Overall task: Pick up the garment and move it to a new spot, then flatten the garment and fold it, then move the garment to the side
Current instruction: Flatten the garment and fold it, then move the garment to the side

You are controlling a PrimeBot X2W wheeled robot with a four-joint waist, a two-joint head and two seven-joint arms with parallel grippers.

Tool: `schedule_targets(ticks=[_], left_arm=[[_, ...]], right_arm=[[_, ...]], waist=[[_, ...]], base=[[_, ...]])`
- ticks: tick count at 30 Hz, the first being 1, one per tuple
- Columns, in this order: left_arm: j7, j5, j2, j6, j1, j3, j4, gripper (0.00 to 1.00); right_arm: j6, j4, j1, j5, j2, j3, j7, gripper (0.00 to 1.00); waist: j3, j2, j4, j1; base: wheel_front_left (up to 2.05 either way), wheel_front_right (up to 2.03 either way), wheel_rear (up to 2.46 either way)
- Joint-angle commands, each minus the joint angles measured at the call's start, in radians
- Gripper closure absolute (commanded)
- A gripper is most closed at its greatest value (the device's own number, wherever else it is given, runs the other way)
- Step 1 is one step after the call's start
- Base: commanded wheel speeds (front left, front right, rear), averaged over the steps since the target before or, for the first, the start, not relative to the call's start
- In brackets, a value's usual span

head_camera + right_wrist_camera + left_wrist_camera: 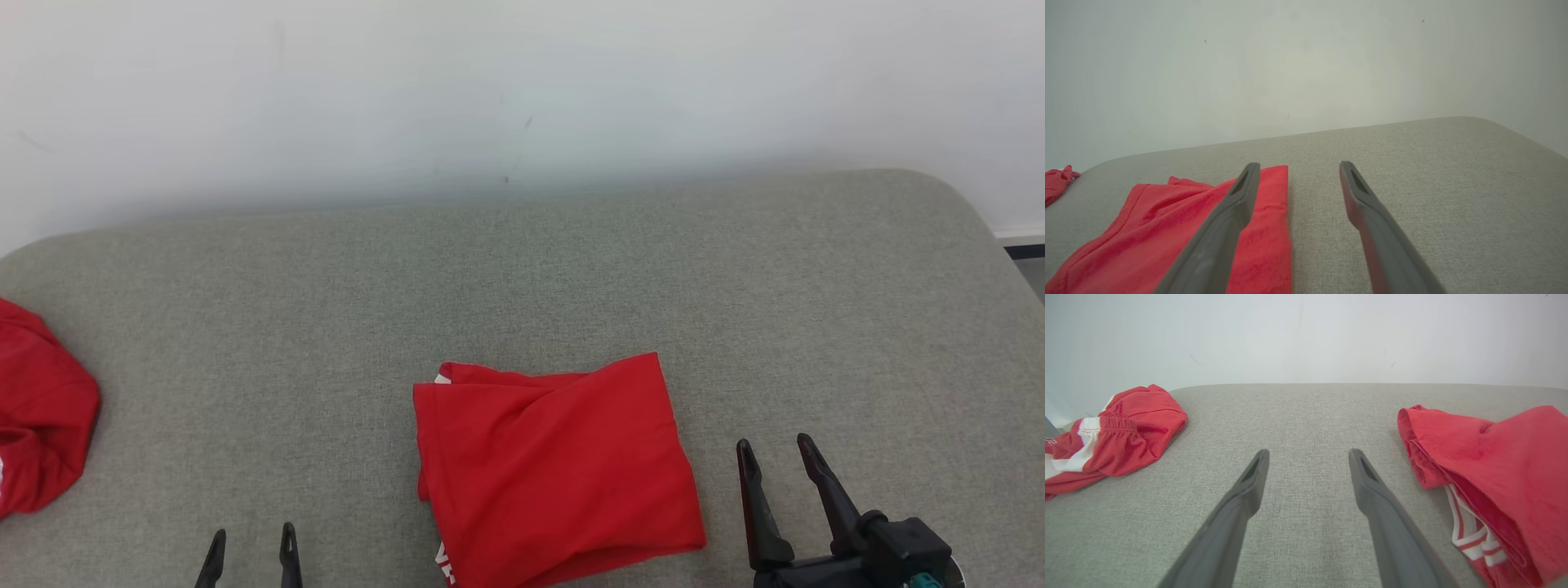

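A red garment lies folded into a rough rectangle at the front middle of the grey padded surface; white trim peeks out at its near left corner. In the left wrist view the folded garment is at the right, showing red-and-white striped edging. My right gripper stands open just right of it, holding nothing; in its wrist view the garment lies under and left of the left finger. My left gripper is open at the lower left, well apart from the garment.
A second red garment, crumpled with a white stripe, sits at the left edge of the surface. A pale wall rises behind. The surface's rounded right edge drops toward a floor strip.
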Motion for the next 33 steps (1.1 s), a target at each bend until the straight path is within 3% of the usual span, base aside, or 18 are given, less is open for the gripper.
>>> schedule_targets(ticks=[1,33], left_arm=[[-0.003,0.008,0.0,0.003,0.01,-0.001,-0.002,0.0],[-0.003,0.019,0.0,0.023,0.023,-0.007,0.007,0.0]], right_arm=[[-0.003,0.003,0.006,-0.008,0.004,-0.001,-0.004,0.0],[-0.003,0.037,0.009,0.021,0.009,0.024,-0.004,0.0]], waist=[[-0.004,0.0,-0.003,0.0],[-0.019,0.0,0.025,0.0]], base=[[0.0,0.0,0.0],[0.0,0.0,0.0]])
